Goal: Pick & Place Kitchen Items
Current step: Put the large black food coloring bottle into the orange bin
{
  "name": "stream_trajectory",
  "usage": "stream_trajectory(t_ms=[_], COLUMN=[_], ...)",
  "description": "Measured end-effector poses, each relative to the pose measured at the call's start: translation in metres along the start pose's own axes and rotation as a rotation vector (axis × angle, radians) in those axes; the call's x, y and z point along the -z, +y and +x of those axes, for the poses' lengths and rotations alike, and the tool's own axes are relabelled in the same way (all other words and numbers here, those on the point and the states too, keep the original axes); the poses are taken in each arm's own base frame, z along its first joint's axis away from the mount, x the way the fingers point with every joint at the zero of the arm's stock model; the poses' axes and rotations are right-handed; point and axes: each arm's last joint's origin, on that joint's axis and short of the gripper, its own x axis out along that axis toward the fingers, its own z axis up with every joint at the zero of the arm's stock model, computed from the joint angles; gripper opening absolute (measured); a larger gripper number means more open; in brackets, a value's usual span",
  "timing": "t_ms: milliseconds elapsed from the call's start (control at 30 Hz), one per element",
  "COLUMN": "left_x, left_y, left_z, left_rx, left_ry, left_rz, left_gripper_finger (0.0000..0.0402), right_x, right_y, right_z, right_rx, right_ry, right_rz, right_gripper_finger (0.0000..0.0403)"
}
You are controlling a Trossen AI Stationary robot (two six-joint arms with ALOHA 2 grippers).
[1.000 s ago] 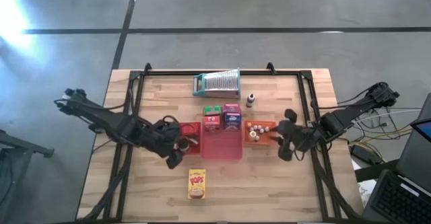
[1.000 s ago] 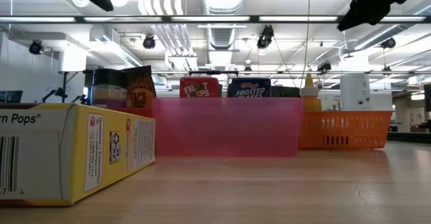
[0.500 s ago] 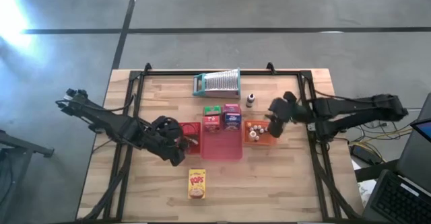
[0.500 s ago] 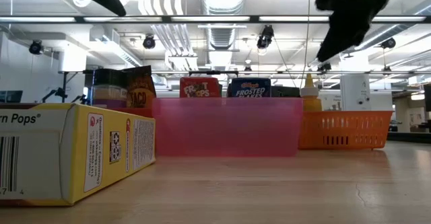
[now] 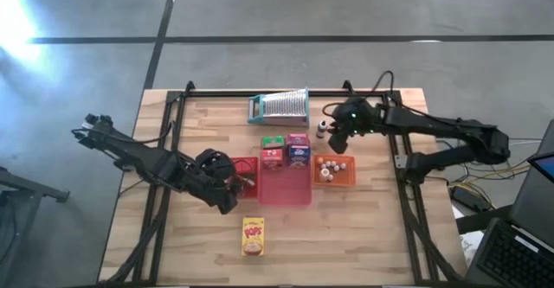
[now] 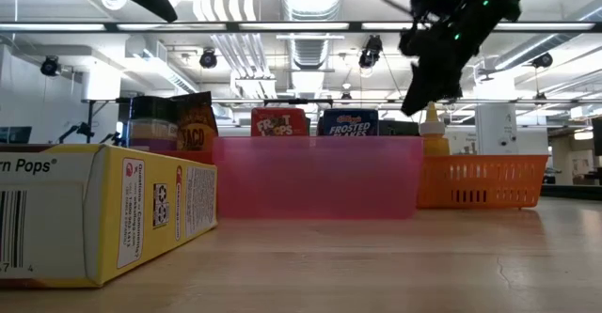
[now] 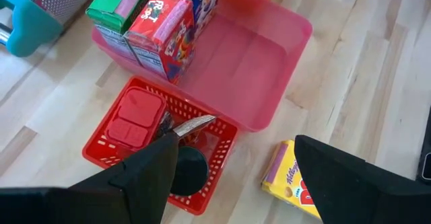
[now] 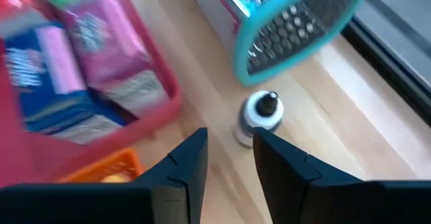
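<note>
On the wooden table (image 5: 190, 236), high view: translucent pink rectangular bin (image 5: 286, 188) at centre, holding a green box (image 5: 273, 142), a red cereal box (image 5: 272, 156) and a blue-purple cereal box (image 5: 299, 153) at its far end. Small red mesh basket (image 5: 245, 175) touches the bin's left side; orange mesh basket (image 5: 336, 170) of small jars sits on its right. Yellow cereal box (image 5: 253, 236) lies flat, nearer the front edge. Silver grater with teal frame (image 5: 279, 106) lies at the back. Left gripper (image 5: 227, 187) hangs over the red basket; right gripper (image 5: 344, 138) hangs beside a small dark-capped bottle (image 5: 321, 129).

Low view: yellow box (image 6: 94, 214) fills the near left; pink bin (image 6: 315, 177) behind it; right gripper (image 6: 423, 78) is above the orange basket (image 6: 480, 181).

Left wrist view: fingers (image 7: 337, 177) spread apart, empty, above the red basket (image 7: 158, 146), which holds a brown packet (image 7: 192, 124).

Right wrist view: fingers (image 8: 185, 163) parted, empty, the bottle (image 8: 259, 116) standing upright just beyond them, near the grater (image 8: 296, 22).
</note>
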Motion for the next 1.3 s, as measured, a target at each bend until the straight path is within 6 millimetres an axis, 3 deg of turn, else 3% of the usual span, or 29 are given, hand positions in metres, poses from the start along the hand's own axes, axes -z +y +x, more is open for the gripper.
stream_trajectory(t_ms=[233, 600, 1000, 1300], left_x=[0.0, 0.004, 0.003, 0.003], left_y=[0.0, 0.001, 0.002, 0.002], left_z=[0.0, 0.004, 0.004, 0.004], left_rx=[-0.001, -0.014, -0.014, -0.014], left_ry=[0.001, 0.013, 0.012, 0.012], left_rz=[0.017, 0.025, 0.027, 0.026], left_gripper_finger=[0.0303, 0.0303, 0.0303, 0.0303], right_x=[-0.005, -0.01, -0.009, -0.01], right_y=[-0.009, -0.013, -0.017, -0.02], right_z=[0.031, 0.054, 0.043, 0.045], right_rx=[0.034, 0.054, 0.085, 0.14], right_ry=[0.067, 0.07, 0.075, 0.061], right_rz=[-0.007, -0.01, -0.002, 0.002], right_gripper_finger=[0.014, 0.0169, 0.018, 0.0155])
